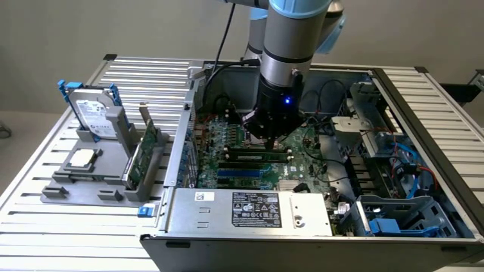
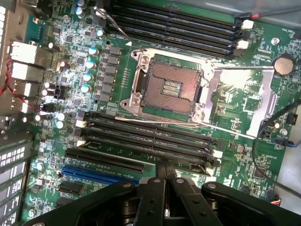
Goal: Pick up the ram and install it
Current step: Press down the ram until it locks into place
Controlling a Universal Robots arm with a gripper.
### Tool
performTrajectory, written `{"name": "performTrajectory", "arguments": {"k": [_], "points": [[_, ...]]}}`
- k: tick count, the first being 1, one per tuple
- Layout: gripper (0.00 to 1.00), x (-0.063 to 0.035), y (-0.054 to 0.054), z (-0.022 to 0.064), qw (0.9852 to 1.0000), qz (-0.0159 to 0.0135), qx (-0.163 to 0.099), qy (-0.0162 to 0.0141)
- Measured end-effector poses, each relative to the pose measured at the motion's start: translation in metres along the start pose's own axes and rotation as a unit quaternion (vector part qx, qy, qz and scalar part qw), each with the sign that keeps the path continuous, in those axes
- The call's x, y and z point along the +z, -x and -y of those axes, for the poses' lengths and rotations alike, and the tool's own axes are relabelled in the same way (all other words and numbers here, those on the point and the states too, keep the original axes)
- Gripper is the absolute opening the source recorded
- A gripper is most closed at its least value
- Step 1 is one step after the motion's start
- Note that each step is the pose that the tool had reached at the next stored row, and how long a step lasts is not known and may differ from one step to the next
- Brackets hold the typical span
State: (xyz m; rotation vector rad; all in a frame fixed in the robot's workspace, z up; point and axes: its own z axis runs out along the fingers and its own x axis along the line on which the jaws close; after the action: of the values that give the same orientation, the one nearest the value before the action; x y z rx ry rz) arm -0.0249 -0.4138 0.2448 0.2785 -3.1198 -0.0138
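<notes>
My gripper hangs inside the open computer case, low over the motherboard. Just under its tip, the ram, a long narrow green stick with dark chips, stands along a black slot. In the wrist view the two fingertips are pressed together with nothing between them. They sit right over the nearest row of the black memory slots. I cannot tell whether they touch the ram. The bare processor socket lies beyond those slots.
A grey holder on the slatted table at the exterior view's left carries a hard drive, a silver processor chip and a broad green expansion card. The power supply, cables and drive cages crowd the case.
</notes>
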Motion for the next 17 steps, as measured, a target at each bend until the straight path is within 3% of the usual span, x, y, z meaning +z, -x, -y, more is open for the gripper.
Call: {"name": "performTrajectory", "arguments": {"k": [5,10,17], "points": [[0.11,0.0000,0.0000,0.0000,0.9993,0.0003,0.037,0.0003],[0.11,0.0000,0.0000,0.0000,0.9973,0.0007,0.074,0.0006],[0.11,0.0000,0.0010,0.0002,0.9971,0.0007,0.076,0.0007]]}}
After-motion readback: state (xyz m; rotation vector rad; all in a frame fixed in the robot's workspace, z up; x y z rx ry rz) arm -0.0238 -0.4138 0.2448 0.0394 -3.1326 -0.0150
